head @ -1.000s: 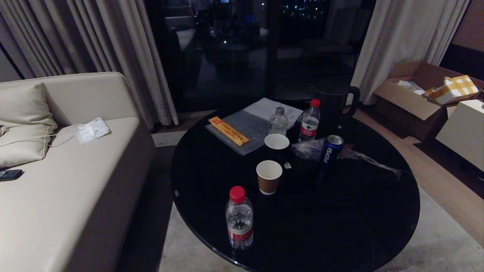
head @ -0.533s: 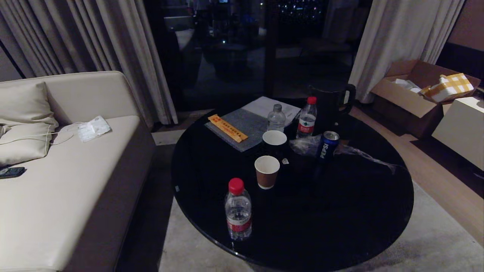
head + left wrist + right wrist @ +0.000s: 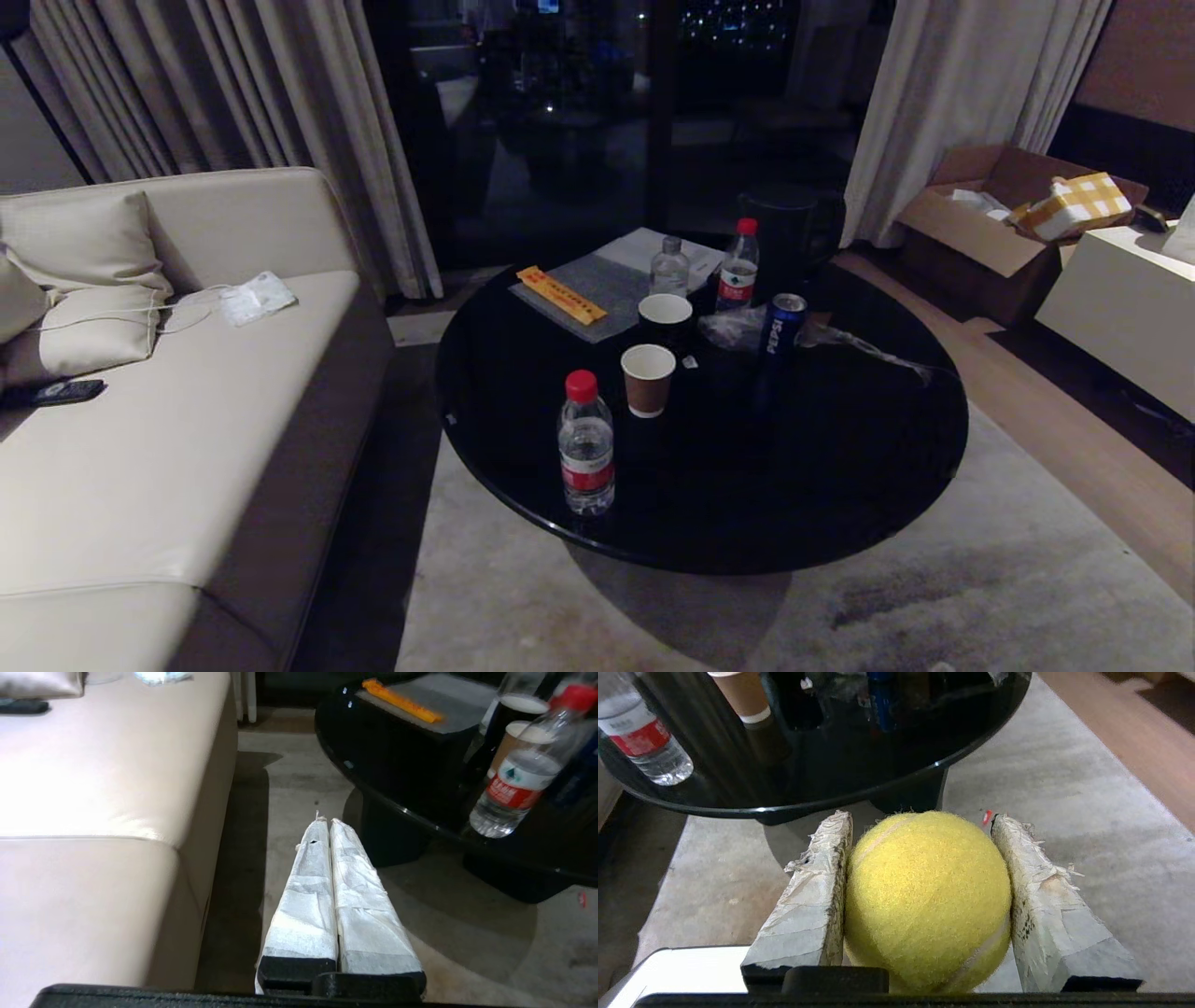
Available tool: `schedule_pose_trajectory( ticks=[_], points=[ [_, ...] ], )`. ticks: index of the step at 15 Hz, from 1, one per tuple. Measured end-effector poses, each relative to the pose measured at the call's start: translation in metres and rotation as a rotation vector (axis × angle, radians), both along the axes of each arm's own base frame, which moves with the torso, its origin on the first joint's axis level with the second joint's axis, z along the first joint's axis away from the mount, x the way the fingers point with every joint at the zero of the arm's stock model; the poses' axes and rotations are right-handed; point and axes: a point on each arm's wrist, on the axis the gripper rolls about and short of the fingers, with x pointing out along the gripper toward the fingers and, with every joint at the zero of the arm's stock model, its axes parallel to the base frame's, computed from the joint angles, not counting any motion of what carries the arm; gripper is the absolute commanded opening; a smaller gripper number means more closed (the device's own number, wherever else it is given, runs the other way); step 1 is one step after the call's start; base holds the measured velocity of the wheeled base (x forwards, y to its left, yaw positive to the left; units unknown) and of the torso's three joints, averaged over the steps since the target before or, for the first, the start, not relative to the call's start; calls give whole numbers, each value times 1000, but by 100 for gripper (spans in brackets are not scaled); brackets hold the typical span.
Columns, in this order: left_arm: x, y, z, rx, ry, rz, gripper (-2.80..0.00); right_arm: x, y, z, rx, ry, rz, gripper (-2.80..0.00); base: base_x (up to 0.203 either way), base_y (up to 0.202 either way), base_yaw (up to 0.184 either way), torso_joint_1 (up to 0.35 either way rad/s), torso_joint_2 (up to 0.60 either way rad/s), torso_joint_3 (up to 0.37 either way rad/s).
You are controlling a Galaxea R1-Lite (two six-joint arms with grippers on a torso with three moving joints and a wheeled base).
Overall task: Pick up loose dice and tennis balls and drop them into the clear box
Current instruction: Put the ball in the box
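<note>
far left in the head view: a long cream leather sofa (image 3: 168, 439) carrying a beige cushion (image 3: 89, 280), a white packet with a trailing cord (image 3: 257, 297) and a dark remote (image 3: 65, 390) near its 9 o'clock edge.

centre: a round glossy black table (image 3: 840, 485) on a pale grey carpet (image 3: 980, 597). on the table, a clear water bottle with a red cap (image 3: 585, 446) stands at 7 o'clock, a brown paper cup (image 3: 647, 379) near the middle, a black cup with white lining (image 3: 665, 319) just behind it, a blue pepsi can (image 3: 780, 327) to its right, and a grey mat with an orange strip (image 3: 560, 295) at 11 o'clock.

right: an open brown cardboard carton (image 3: 971, 238) on the floor at 2 o'clock of the table.

neither arm appears in the head view. left gripper (image 3: 325, 820): white-wrapped fingers pressed together, nothing between them, hanging over carpet between sofa and table. right gripper (image 3: 920, 821): taped fingers clamped on a fuzzy yellow-green tennis ball (image 3: 927, 896), held above the carpet, just short of the table's near rim.
</note>
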Motion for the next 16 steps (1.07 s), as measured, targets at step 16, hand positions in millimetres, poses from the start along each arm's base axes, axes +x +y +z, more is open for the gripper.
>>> schedule_pose_trajectory(
  ticks=[16],
  points=[
    [0,0,-1,-1,4,1,-280,0,0,0,0,-1,-1,-280,-68,-67,0,2,2,1]
  ],
)
